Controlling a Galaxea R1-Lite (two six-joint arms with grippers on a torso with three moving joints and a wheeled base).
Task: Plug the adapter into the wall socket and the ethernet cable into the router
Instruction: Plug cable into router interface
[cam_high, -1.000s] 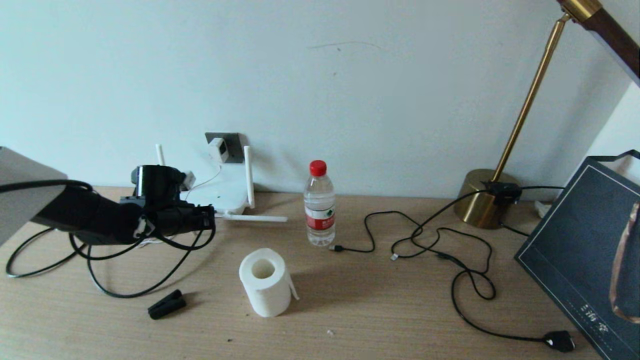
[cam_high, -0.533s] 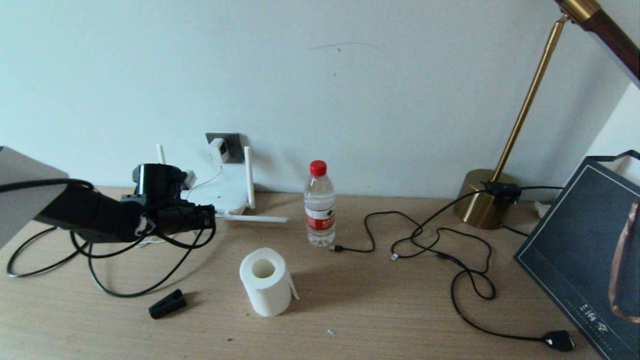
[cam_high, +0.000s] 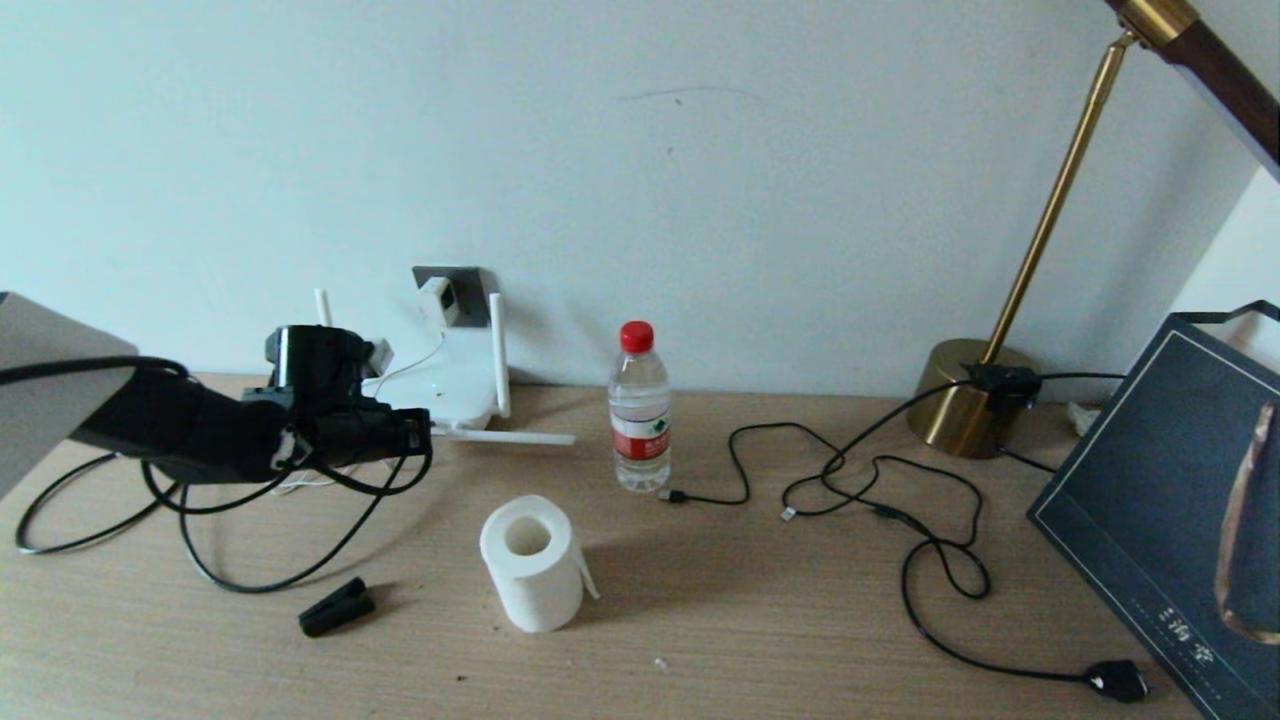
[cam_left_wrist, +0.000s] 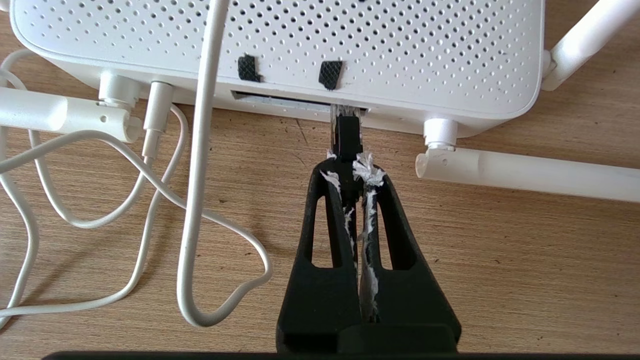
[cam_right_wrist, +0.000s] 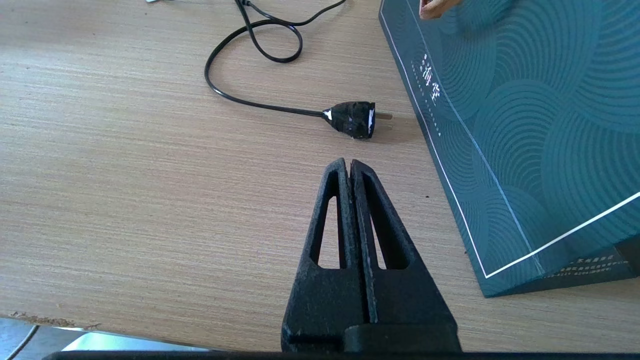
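The white router lies by the wall with its stick antennas out; its perforated shell spans the top of the left wrist view. My left gripper is shut on the black ethernet cable. The cable's clear tip sits at the dark port slot in the router's edge; how deep it goes I cannot tell. From the head, the left gripper is against the router's near edge, and the cable loops over the table behind it. The white adapter sits in the grey wall socket. My right gripper is shut and empty.
A water bottle, a white paper roll and a black clip stand mid-table. Black USB cables, a brass lamp base, a black plug and a dark teal bag occupy the right. White cords lie beside the router.
Hardly anything: the left gripper has crept slightly toward the router, still shut on the cable, and the black loop has shifted a little.
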